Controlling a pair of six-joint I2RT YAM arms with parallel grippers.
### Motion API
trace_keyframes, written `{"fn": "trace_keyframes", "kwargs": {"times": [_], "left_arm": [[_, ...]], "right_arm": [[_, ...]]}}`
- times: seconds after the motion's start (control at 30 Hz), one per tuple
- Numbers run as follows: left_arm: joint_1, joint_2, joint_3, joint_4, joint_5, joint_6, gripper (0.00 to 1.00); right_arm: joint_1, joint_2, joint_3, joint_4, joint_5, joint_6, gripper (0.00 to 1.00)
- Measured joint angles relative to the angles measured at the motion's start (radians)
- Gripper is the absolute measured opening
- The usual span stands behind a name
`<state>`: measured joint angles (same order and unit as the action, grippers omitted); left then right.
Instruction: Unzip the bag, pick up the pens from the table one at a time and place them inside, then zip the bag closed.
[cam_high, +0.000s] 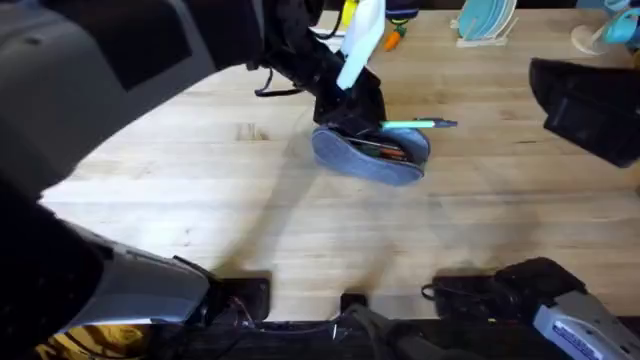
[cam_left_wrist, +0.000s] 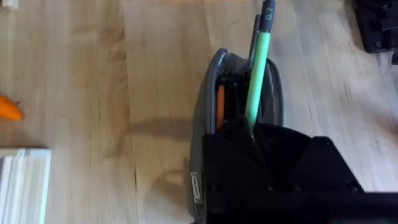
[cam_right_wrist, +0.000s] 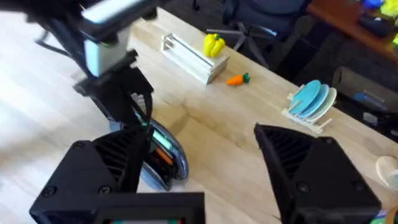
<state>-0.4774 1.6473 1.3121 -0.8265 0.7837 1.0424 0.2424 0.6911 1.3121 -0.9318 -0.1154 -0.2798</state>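
Left pincer (cam_high: 372, 122) clamps the green pen (cam_high: 415, 124) over the open bag (cam_high: 370, 152); right pincer (cam_right_wrist: 205, 171) gapes empty above the desk (cam_high: 200, 180); carrot toy (cam_right_wrist: 236, 79) nearby

Overhead looks down and forward across the table (cam_high: 200, 200), the bag (cam_high: 372, 152) near centre, toward one o'clock. Left wrist camera hangs close over that bag (cam_left_wrist: 208, 112). Right wrist camera views it from farther back (cam_right_wrist: 171, 158).

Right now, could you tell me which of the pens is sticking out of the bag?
The light green pen: it juts past the bag's open mouth, while the orange pens lie inside.
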Motion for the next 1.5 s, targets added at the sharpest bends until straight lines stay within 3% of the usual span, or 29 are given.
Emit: {"fn": "trace_keyframes", "kwargs": {"times": [0.13, 0.27, 0.6, 0.9, 0.97, 1.03, 1.13, 1.2, 1.5], "left_arm": [[-0.036, 0.077, 0.000, 0.029, 0.036, 0.025, 0.041], [-0.052, 0.124, 0.000, 0.006, 0.023, 0.045, 0.041], [-0.055, 0.139, 0.000, -0.069, -0.226, 0.058, 0.040], [-0.059, 0.138, 0.001, -0.075, -0.274, 0.058, 0.044], [-0.059, 0.138, 0.001, -0.074, -0.279, 0.060, 0.119], [-0.059, 0.138, 0.002, -0.073, -0.285, 0.062, 0.322], [-0.059, 0.138, 0.002, -0.071, -0.291, 0.063, 0.764], [-0.059, 0.138, 0.003, -0.071, -0.293, 0.061, 0.965], [-0.059, 0.138, 0.006, -0.071, -0.295, 0.061, 0.993]], "right_arm": [[0.000, -0.036, 0.000, 0.000, 0.000, 0.000, 0.998], [0.000, -0.044, 0.000, -0.001, 0.000, 0.000, 0.998], [0.000, -0.044, 0.000, -0.001, 0.000, 0.000, 0.997], [0.000, -0.044, 0.000, -0.001, 0.000, 0.000, 0.998], [0.000, -0.044, 0.000, -0.001, 0.000, 0.000, 0.998], [0.000, -0.044, 0.000, -0.001, 0.000, 0.000, 0.998], [0.000, -0.044, 0.000, -0.001, 0.000, 0.000, 0.998], [0.000, -0.044, 0.000, -0.001, 0.000, 0.000, 0.998], [0.000, -0.044, 0.000, -0.001, 0.000, 0.000, 0.998]]}}
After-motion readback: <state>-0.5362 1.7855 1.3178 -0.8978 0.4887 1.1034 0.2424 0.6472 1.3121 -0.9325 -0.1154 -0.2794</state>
